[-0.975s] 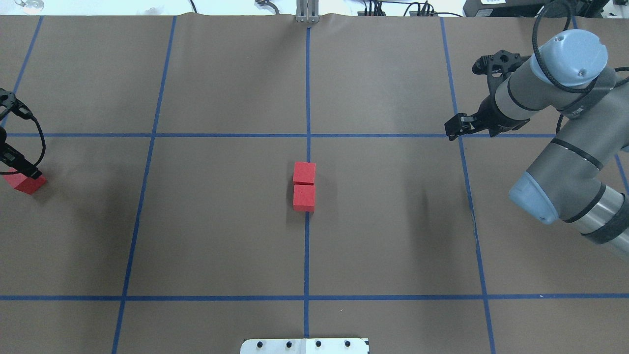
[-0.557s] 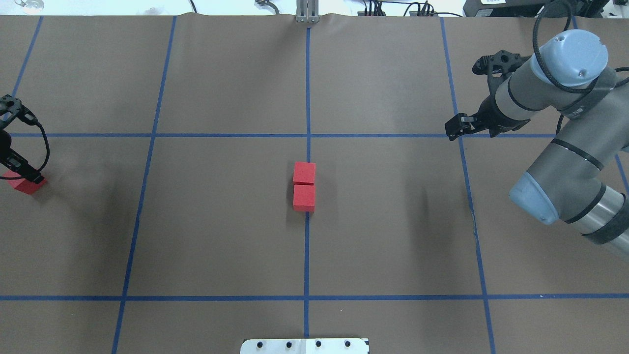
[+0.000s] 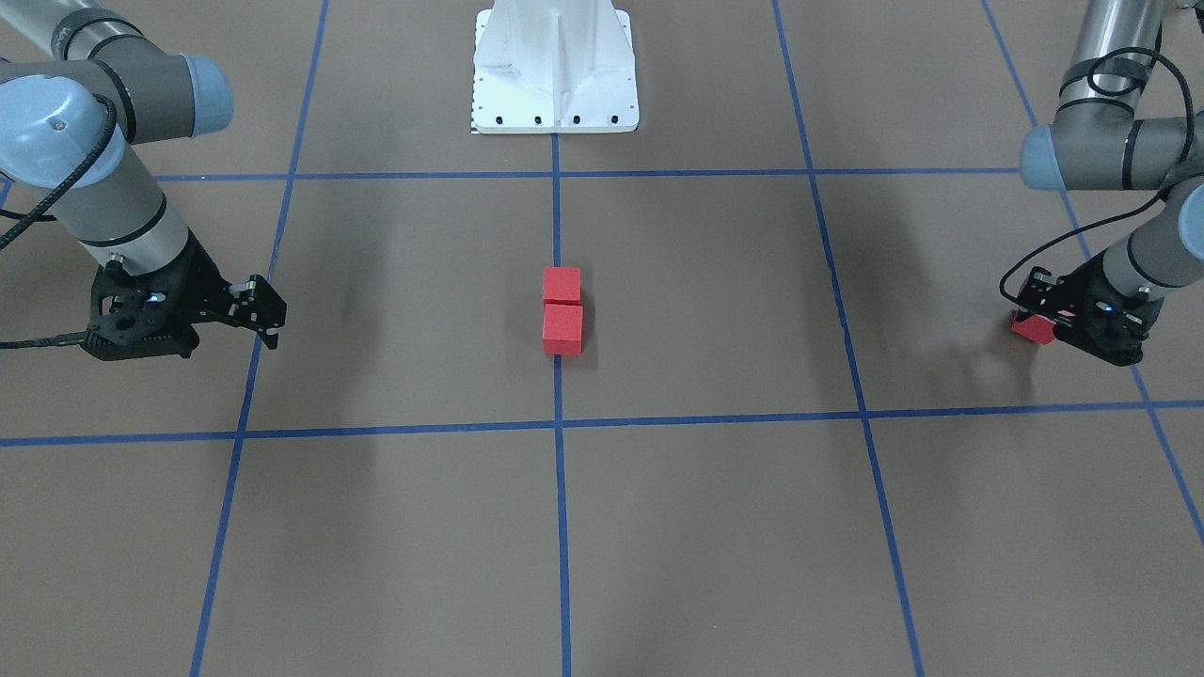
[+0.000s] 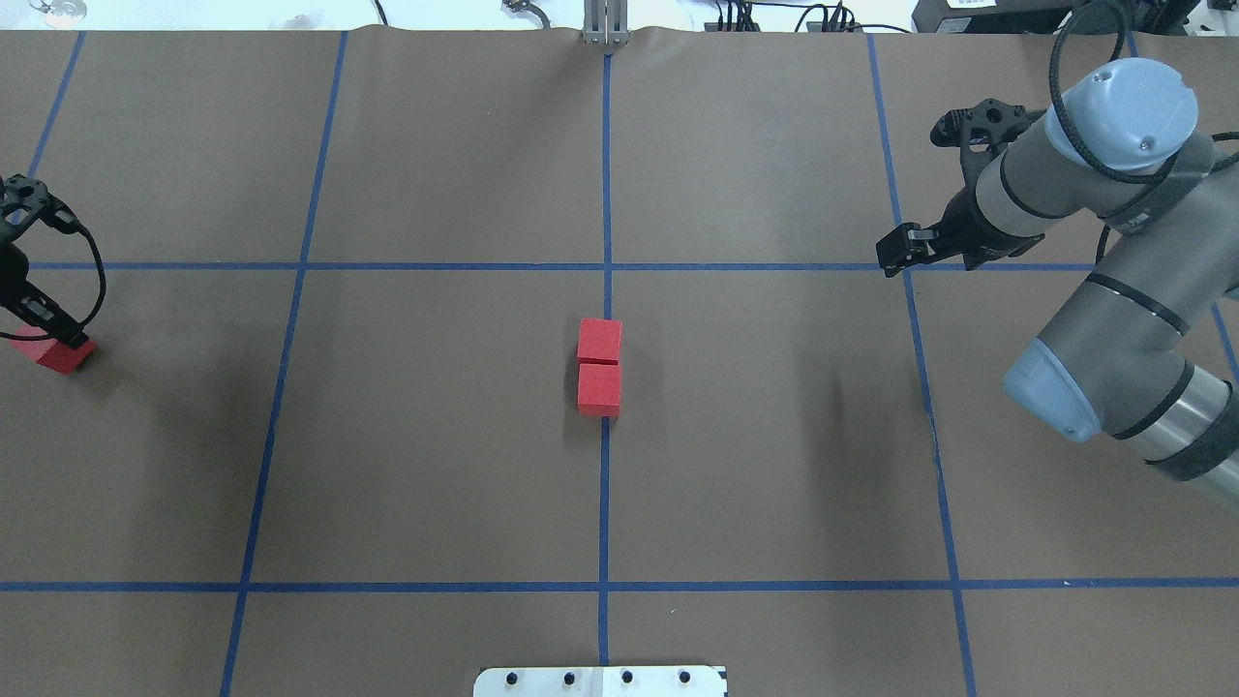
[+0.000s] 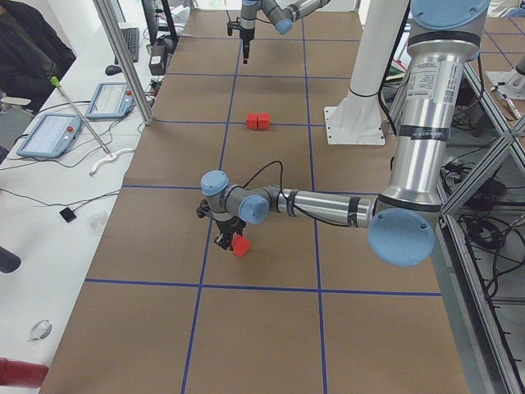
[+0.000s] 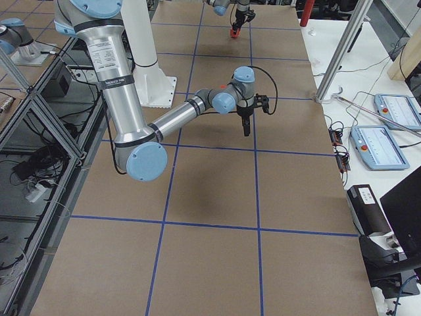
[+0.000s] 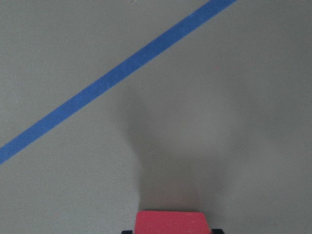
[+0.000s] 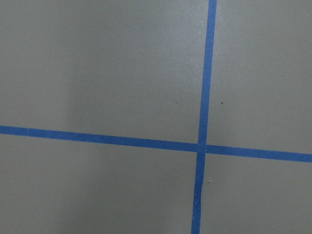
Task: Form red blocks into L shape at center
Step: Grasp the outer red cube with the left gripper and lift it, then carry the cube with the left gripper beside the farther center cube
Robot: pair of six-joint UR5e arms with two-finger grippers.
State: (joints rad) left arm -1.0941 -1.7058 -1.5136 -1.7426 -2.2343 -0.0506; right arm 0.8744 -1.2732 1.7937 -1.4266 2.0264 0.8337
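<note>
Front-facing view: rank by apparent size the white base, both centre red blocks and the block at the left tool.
1. white base
2. centre red blocks: alike, unranked
3. third block at the left tool: smallest showing, partly hidden

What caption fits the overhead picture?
Two red blocks sit together at the center; the left gripper holds the third block far off.
</note>
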